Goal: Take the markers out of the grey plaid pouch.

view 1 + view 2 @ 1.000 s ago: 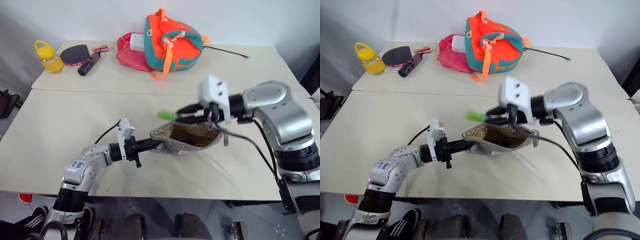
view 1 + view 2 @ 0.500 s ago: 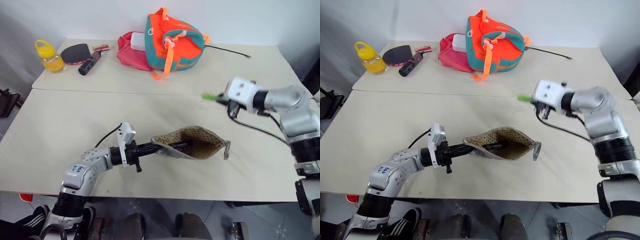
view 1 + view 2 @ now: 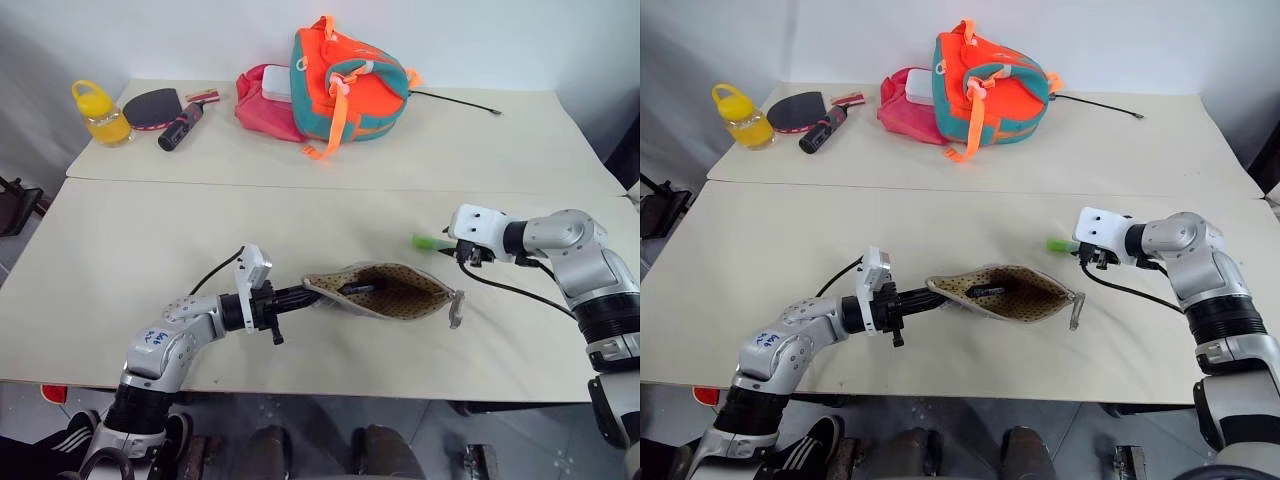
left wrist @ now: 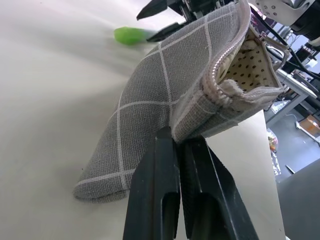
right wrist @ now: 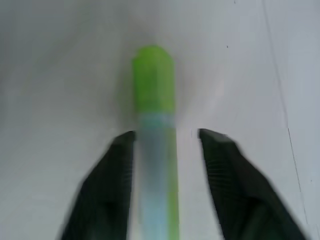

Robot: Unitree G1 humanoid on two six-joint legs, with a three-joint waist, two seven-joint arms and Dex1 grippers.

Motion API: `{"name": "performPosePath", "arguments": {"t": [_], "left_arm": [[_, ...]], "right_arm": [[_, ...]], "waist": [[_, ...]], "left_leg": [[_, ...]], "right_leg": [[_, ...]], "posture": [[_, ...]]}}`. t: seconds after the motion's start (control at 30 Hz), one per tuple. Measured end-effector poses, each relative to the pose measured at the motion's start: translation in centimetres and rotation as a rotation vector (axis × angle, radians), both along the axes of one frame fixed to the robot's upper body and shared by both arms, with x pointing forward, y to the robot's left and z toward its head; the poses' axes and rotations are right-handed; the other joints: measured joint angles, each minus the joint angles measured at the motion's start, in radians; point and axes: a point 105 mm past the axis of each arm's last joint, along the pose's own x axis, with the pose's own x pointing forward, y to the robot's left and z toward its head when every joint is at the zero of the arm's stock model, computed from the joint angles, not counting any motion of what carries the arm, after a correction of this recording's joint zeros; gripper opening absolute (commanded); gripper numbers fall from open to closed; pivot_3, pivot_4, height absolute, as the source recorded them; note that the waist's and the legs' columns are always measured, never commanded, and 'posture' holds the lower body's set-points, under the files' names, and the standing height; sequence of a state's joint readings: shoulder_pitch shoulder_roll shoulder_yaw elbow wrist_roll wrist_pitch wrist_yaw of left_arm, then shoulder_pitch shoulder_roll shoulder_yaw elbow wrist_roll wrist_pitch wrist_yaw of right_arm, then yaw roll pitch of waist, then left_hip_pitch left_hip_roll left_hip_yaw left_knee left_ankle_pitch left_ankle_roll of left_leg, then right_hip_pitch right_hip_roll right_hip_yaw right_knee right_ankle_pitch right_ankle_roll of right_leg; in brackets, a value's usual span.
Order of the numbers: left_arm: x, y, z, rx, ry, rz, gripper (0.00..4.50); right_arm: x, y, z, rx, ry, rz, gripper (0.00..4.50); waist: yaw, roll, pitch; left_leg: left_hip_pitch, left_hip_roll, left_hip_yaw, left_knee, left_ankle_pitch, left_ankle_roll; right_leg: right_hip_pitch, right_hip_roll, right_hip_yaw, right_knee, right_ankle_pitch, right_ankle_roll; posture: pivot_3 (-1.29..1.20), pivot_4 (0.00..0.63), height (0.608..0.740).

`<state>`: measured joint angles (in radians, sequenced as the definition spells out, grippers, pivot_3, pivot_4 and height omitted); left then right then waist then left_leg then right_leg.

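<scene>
The grey plaid pouch lies open on the near table, its beige dotted lining showing. My left gripper is shut on the pouch's left end and holds the mouth up. A dark marker sits inside the pouch. The light green marker lies low over the table to the right of the pouch, out of it. My right gripper is open around this green marker, with a gap between it and one finger.
On the far table stand an orange-teal bag, a pink pouch, a black paddle and a yellow bottle. A thin black cable lies right of the bag. A seam joins the two tables.
My right gripper carried the green marker from above the pouch out to the right and down to the table, then opened. My left gripper kept its hold on the pouch.
</scene>
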<state>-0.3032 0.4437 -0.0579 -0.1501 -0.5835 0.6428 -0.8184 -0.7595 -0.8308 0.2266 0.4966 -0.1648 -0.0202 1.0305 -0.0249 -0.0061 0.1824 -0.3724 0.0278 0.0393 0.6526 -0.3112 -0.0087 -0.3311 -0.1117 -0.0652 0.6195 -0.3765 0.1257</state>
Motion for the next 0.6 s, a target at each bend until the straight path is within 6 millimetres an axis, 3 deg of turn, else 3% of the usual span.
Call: {"name": "performPosePath", "arguments": {"t": [0.1, 0.17, 0.37, 0.47, 0.6], "left_arm": [[0.0, 0.0, 0.0, -0.002, 0.000, 0.000, 0.00], [0.0, 0.0, 0.0, -0.003, 0.001, 0.001, 0.00], [0.1, -0.2, 0.0, -0.007, 0.006, 0.003, 0.00], [0.2, -0.4, 0.3, -0.021, 0.011, 0.005, 0.00], [0.6, -0.6, 0.7, -0.038, 0.013, 0.014, 0.00]], "right_arm": [[0.1, -0.1, 0.6, 0.044, -0.012, -0.016, 2.41], [0.4, 0.3, 2.5, 0.135, -0.038, -0.031, 2.41], [-0.3, 3.4, 11.4, 0.402, -0.166, 0.059, 2.41], [-2.7, 6.8, 12.4, 0.540, -0.052, 0.195, 2.41], [-7.1, 10.6, 12.1, 0.609, 0.135, 0.389, 1.47]], "waist": [[0.000, 0.000, 0.000], [0.000, 0.002, 0.001], [0.000, 0.003, 0.002], [0.002, 0.003, 0.002], [0.021, 0.003, 0.002]], "left_leg": [[0.000, 0.000, 0.000, 0.000, 0.000, 0.000], [0.000, 0.000, 0.000, 0.000, 0.000, 0.000], [0.000, 0.001, -0.002, 0.000, 0.000, 0.000], [-0.001, 0.000, -0.003, -0.001, 0.000, 0.000], [-0.002, 0.000, -0.005, -0.001, 0.000, 0.000]], "right_leg": [[0.000, 0.000, 0.000, 0.000, 0.000, 0.000], [0.000, 0.000, 0.000, 0.000, 0.000, 0.000], [0.000, 0.000, 0.000, 0.001, 0.000, 0.000], [0.000, 0.000, 0.001, 0.001, 0.000, 0.000], [0.000, 0.000, 0.001, 0.001, 0.000, 0.000]], "posture": [[0.00, 0.150, 0.740], [0.00, 0.150, 0.740], [0.00, 0.150, 0.740], [0.00, 0.150, 0.740], [0.00, 0.150, 0.740]]}}
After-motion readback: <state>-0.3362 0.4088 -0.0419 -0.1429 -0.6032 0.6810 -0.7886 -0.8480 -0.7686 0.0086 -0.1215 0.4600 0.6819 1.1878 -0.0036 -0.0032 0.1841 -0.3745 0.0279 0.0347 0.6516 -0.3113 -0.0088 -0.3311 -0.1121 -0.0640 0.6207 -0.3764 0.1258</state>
